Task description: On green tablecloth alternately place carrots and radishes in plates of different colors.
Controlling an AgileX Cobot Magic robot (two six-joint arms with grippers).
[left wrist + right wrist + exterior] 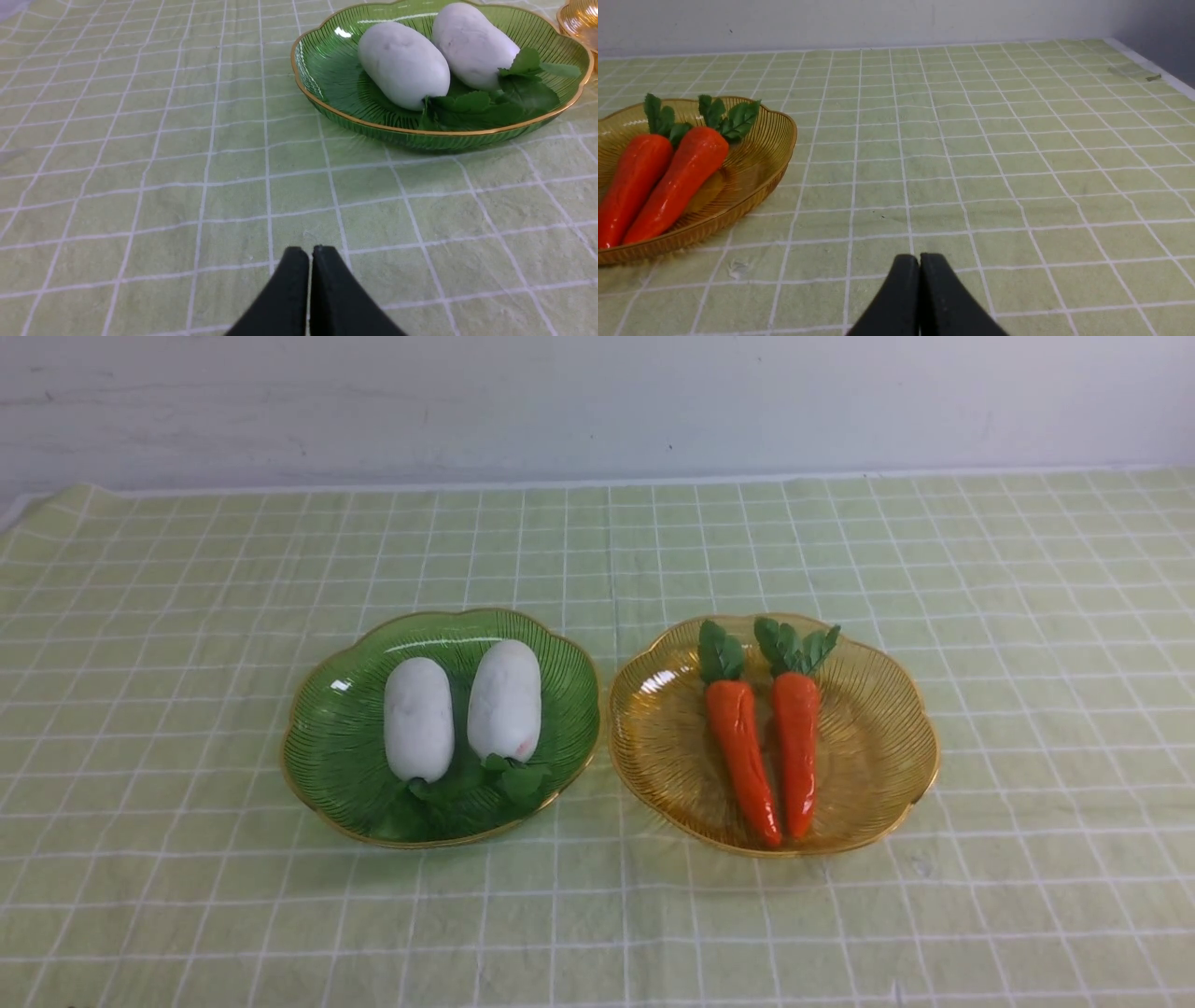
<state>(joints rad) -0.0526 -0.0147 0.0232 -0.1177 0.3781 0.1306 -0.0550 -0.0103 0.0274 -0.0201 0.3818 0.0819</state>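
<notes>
Closed to a narrow seam at left gripper [311, 254] and at right gripper [920, 261], above green tablecloth [579, 933]. Farther out, note two white radishes [418, 719] in green plate [327, 756], leaves toward robot; to its right, note two orange carrots [796, 747] in amber plate [873, 737], leaves toward wall [597, 411]
</notes>
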